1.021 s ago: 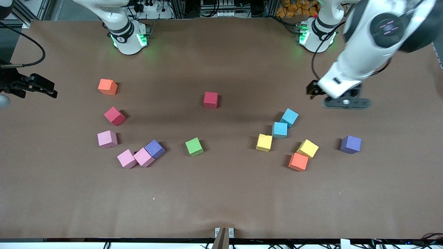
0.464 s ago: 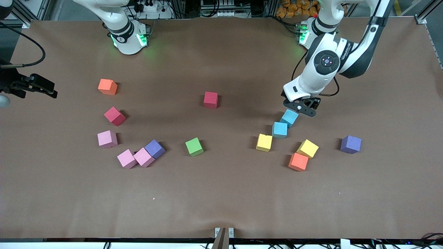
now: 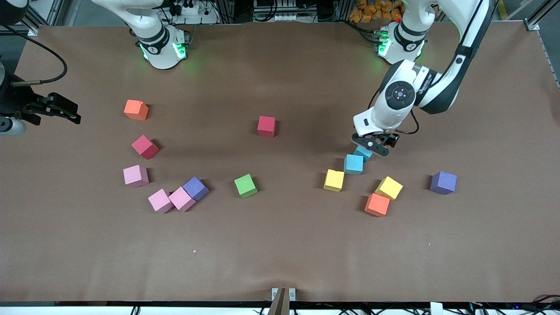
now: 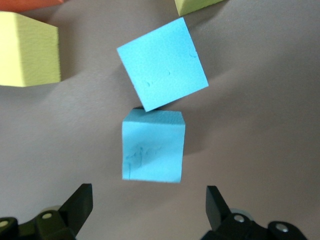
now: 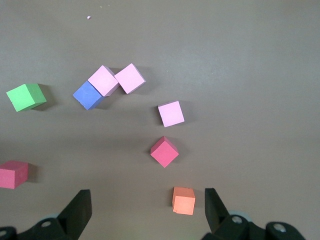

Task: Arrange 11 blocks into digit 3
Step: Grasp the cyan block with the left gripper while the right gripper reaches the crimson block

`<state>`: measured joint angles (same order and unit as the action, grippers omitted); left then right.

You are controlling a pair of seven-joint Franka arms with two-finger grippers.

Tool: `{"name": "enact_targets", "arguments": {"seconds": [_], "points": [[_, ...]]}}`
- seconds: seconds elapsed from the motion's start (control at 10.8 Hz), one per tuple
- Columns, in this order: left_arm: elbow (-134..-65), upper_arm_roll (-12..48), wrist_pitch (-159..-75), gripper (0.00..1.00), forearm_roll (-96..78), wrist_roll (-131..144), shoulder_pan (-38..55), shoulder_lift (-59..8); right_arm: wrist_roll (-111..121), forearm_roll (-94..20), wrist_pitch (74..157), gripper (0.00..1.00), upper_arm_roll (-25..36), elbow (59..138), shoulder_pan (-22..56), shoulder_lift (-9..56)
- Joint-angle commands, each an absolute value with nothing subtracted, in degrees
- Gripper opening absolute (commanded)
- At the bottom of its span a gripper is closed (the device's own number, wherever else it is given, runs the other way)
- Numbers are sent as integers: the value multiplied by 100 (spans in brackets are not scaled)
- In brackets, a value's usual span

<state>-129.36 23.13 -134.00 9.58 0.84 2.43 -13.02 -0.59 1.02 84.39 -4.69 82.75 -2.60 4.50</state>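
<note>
The blocks lie scattered on the brown table. Two cyan blocks touch at a corner (image 3: 353,164) (image 3: 363,152). My left gripper (image 3: 372,146) is open and empty, low over the cyan block farther from the front camera. In the left wrist view that block (image 4: 153,151) lies just ahead of the open gripper (image 4: 149,200), with the other cyan block (image 4: 162,65) past it. My right gripper (image 3: 61,111) is open and empty, high over the right arm's end of the table. In the right wrist view an orange block (image 5: 184,200) shows between its fingers (image 5: 80,205), far below.
Beside the cyan pair lie two yellow blocks (image 3: 334,180) (image 3: 389,187), an orange (image 3: 377,204) and a purple (image 3: 443,182). A red block (image 3: 266,126) and a green block (image 3: 245,185) lie mid-table. Toward the right arm's end lie orange (image 3: 136,110), red (image 3: 145,146), purple (image 3: 195,188) and three pink blocks (image 3: 135,176).
My left arm has come down over the cyan blocks. My right gripper has shifted slightly. No block has moved.
</note>
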Motion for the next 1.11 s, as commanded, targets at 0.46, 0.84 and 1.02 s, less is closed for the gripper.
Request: {"name": "enact_targets", "arguments": {"seconds": [0.46, 0.84, 1.02], "points": [[-12876, 2136, -14010, 100, 1090, 9, 211, -1977, -132, 114, 8655, 100, -475, 8480, 77, 623], [-12779, 2136, -14010, 65, 1257, 17, 255, -2171, -115, -157, 10419, 100, -483, 9744, 658, 746], [-12744, 2136, -14001, 49, 1266, 79, 308, -2153, -167, -316, 10853, 100, -483, 9809, 1061, 1202]]}}
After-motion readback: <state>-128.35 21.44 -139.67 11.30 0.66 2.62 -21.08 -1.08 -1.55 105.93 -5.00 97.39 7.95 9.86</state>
